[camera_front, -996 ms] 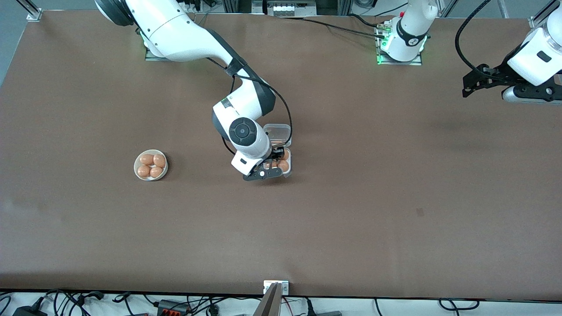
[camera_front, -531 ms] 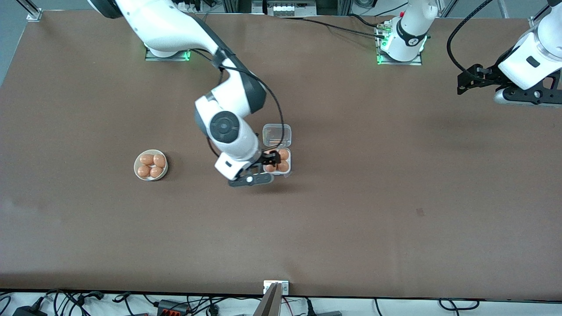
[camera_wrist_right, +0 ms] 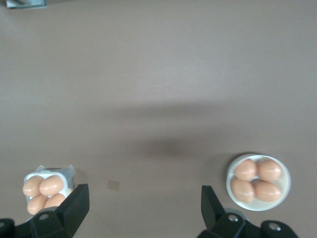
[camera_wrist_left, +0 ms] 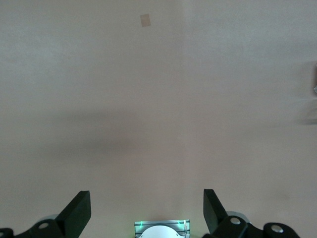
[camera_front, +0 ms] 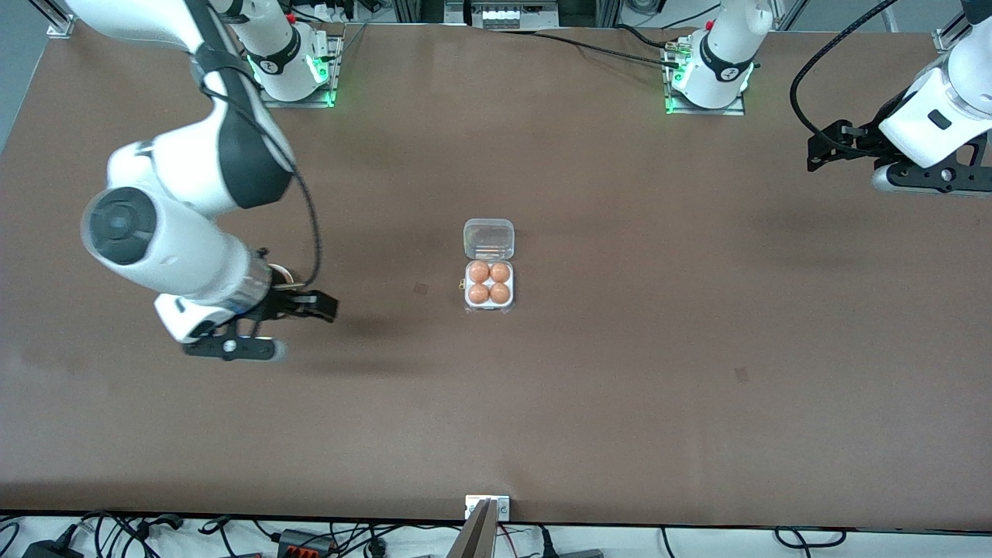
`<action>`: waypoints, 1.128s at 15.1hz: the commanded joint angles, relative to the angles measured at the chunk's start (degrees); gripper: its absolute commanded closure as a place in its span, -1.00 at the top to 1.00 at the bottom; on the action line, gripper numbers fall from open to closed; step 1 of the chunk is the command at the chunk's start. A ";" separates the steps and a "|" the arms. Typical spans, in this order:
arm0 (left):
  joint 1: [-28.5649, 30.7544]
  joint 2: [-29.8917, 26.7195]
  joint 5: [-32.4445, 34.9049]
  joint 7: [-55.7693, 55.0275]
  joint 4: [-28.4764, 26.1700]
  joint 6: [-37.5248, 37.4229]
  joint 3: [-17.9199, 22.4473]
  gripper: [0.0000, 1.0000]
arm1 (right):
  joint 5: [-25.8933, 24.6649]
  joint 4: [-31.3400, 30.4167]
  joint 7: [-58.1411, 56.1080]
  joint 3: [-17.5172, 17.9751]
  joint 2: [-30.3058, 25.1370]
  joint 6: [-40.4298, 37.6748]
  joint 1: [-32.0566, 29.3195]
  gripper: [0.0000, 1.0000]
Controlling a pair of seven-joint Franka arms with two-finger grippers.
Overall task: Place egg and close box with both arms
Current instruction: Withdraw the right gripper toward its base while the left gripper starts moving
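The box's white tray (camera_front: 489, 305) sits mid-table with its clear lid (camera_front: 489, 237) folded open and flat on the table, on the robots' side of the tray. Each cell holds an orange-brown egg (camera_front: 479, 294); they all look alike. My right gripper (camera_front: 322, 308) hangs open and empty toward the right arm's end, well apart from the box. In the right wrist view, the right gripper (camera_wrist_right: 143, 208) has the box (camera_wrist_right: 60, 171) to one side. My left gripper (camera_front: 818, 153) waits open and raised at the left arm's end; in its own view the left gripper (camera_wrist_left: 146, 210) has only bare table below.
A round white bowl (camera_wrist_right: 229, 178) holding several eggs (camera_wrist_right: 257, 181) lies under my right wrist. The arm hides most of it in the front view. The left arm's base (camera_wrist_left: 161, 229) shows between the left fingers.
My right gripper opened, left the box and swung away toward the right arm's end, to over the bowl. The tray's eggs are now uncovered. The left arm barely shifted.
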 commanded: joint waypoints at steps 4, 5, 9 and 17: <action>-0.11 2.77 0.93 0.42 1.77 -1.12 -0.22 1.00 | -0.72 -1.39 -1.43 -0.29 -4.77 -6.03 -6.57 1.00; -0.37 2.94 0.94 0.33 2.64 -1.21 -0.22 1.00 | -0.64 -1.39 -1.78 -0.29 -5.30 -5.95 -7.54 1.00; -0.46 7.07 0.94 0.24 6.87 -1.47 -0.31 0.78 | -0.64 -1.30 -5.39 -0.64 -5.48 -6.03 -8.86 1.00; -0.72 12.26 0.59 0.50 15.05 -12.55 -0.39 -0.98 | -0.81 -1.39 -14.43 -4.06 -9.79 -8.31 -12.73 1.00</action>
